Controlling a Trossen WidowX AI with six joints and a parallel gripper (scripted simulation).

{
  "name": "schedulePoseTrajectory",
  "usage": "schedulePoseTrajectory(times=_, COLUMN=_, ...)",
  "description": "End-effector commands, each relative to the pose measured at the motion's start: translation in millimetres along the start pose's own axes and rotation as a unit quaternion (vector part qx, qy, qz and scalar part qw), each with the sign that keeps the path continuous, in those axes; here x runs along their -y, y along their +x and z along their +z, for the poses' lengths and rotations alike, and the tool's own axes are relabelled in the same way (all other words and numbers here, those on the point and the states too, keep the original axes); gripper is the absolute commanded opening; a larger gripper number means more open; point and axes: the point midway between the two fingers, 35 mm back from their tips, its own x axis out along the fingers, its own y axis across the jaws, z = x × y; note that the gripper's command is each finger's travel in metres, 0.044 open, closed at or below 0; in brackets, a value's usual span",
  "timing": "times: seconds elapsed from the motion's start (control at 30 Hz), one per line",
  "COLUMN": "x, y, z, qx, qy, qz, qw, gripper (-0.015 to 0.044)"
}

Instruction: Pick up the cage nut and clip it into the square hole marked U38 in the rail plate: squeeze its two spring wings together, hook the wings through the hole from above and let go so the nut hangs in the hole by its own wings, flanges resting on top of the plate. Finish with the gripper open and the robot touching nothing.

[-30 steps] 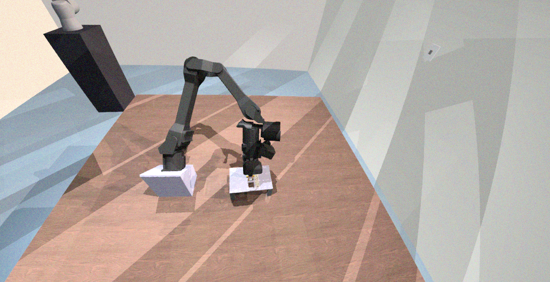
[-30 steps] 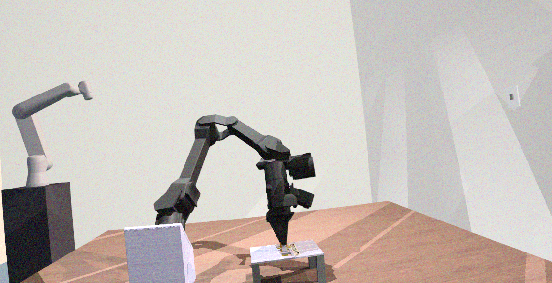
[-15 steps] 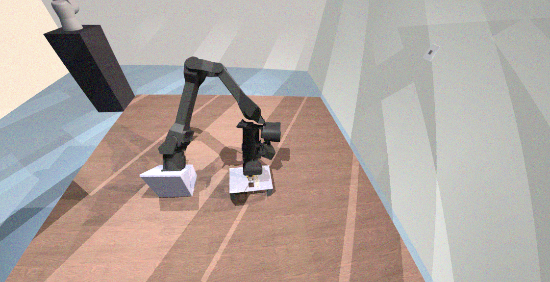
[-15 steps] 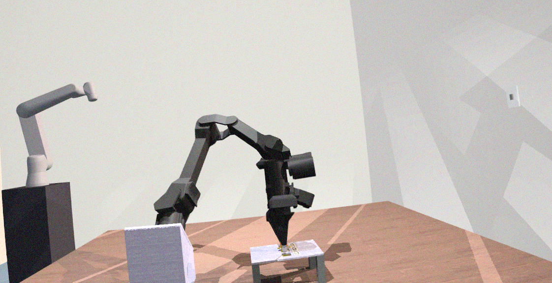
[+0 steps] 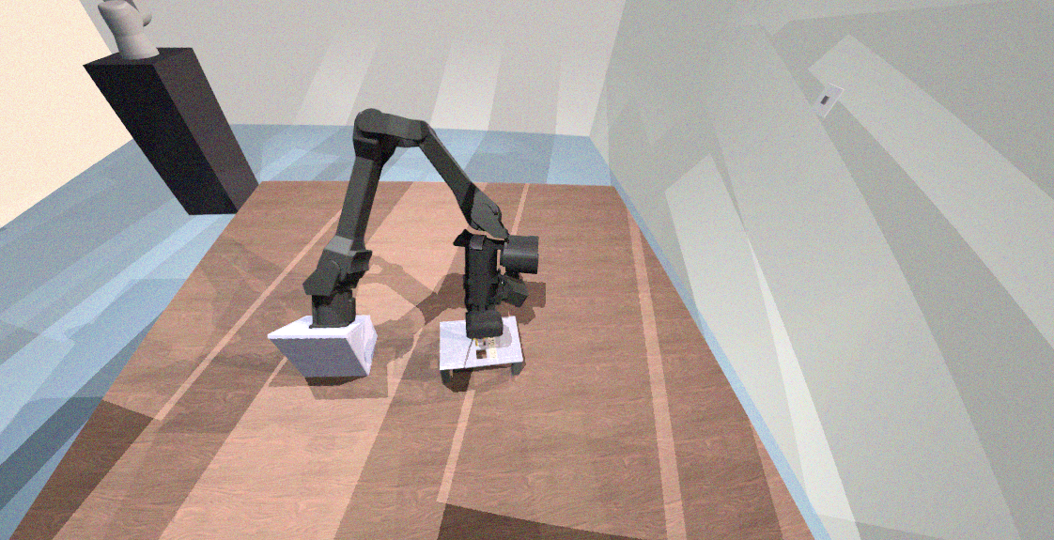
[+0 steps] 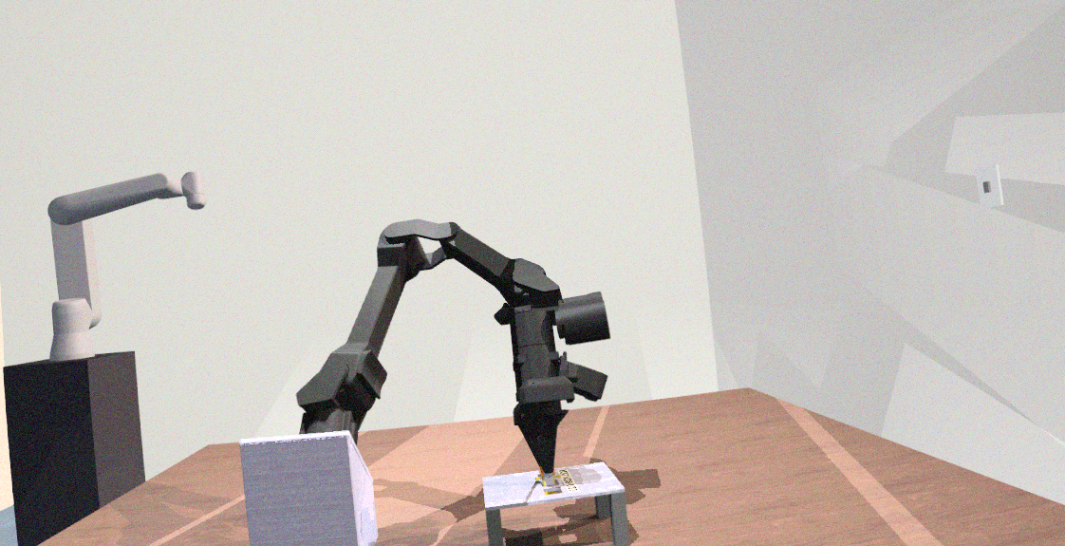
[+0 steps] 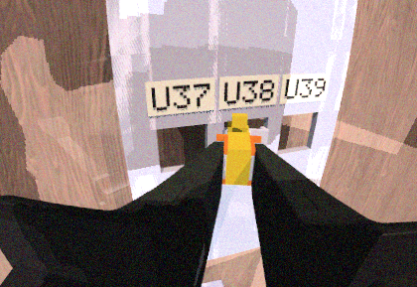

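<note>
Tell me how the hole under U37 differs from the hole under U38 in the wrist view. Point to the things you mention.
The hole under U37 [image 7: 183, 146] shows dark through its opening, with no nut over it; the hole under U38 [image 7: 259, 122] is partly hidden behind the yellow and orange cage nut [image 7: 238, 157]. The U37 hole sits on the picture's left, while the U38 hole is in the middle. Both are openings in the same pale plate [image 7: 130, 137], each with a cream label above.
</note>
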Motion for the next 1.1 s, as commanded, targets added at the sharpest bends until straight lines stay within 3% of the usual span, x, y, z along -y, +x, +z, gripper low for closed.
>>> schedulePoseTrajectory(times=0.0, x=0.9, y=-1.3, z=1.4, qx=0.002, qy=-0.001, qz=0.003, qw=1.000, gripper=0.0032)
schedulePoseTrajectory(times=1.07, x=4.4, y=-1.1, z=1.6, qx=0.002, qy=-0.002, qz=0.039, qw=0.999, gripper=0.0032)
